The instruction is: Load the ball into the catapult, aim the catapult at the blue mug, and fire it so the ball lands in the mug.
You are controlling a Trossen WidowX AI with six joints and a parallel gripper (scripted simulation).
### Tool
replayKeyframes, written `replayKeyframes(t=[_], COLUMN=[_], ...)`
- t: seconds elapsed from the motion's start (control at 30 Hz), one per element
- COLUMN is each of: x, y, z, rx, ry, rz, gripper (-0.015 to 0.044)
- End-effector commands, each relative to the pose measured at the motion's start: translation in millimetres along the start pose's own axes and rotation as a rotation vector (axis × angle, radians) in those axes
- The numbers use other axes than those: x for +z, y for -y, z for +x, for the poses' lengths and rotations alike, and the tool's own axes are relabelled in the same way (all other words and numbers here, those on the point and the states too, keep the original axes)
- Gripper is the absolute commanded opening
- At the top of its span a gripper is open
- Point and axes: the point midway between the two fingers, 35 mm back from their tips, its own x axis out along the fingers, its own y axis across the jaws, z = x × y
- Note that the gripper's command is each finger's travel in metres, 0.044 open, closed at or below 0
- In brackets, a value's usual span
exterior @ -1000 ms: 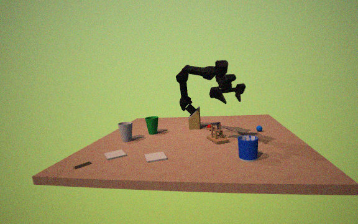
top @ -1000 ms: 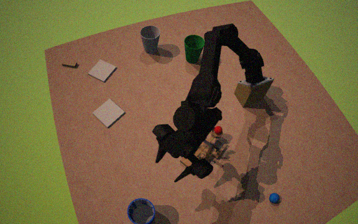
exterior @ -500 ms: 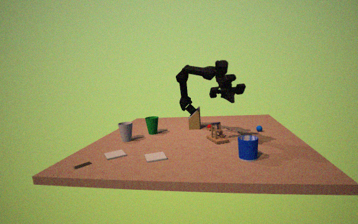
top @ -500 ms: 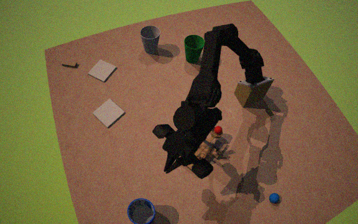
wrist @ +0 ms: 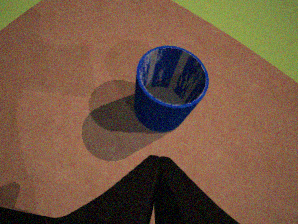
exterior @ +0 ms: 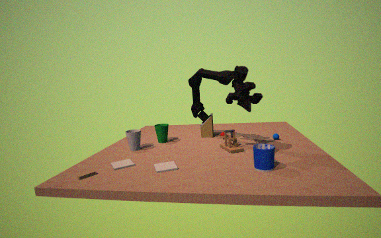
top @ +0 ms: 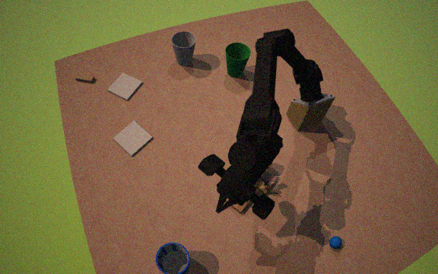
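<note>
My gripper (top: 218, 210) (exterior: 249, 110) (wrist: 157, 165) is shut and empty, high above the table, with its fingertips together. The wooden catapult (top: 242, 207) (exterior: 231, 149) stands on the table, mostly hidden by my arm in the top view. A red ball (exterior: 222, 134) shows at the catapult's back end in the exterior view; it is hidden in the top view. The blue mug (top: 172, 259) (exterior: 264, 158) (wrist: 161, 114) stands upright apart from the catapult, beyond my fingertips in the wrist view. No ball shows in the mug.
A blue ball (top: 335, 242) (exterior: 276, 136) lies on the table. A green cup (top: 237, 62) (exterior: 161, 133) and a grey cup (top: 184, 51) (exterior: 133, 141) stand upright. Two pale tiles (top: 125, 87) (top: 133, 138) and a small dark piece (top: 86, 80) (exterior: 88, 175) lie farther off.
</note>
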Motion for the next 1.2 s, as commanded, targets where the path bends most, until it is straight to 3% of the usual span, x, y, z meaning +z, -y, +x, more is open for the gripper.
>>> replayKeyframes(t=[0.0,1.17], x=[-20.8,-174.8], y=[-18.0,-83.7], z=[-0.5,-49.4], rx=[0.001,0.023], ry=[-0.055,-0.458], rz=[-0.126,-1.257], gripper=[0.0,0.0])
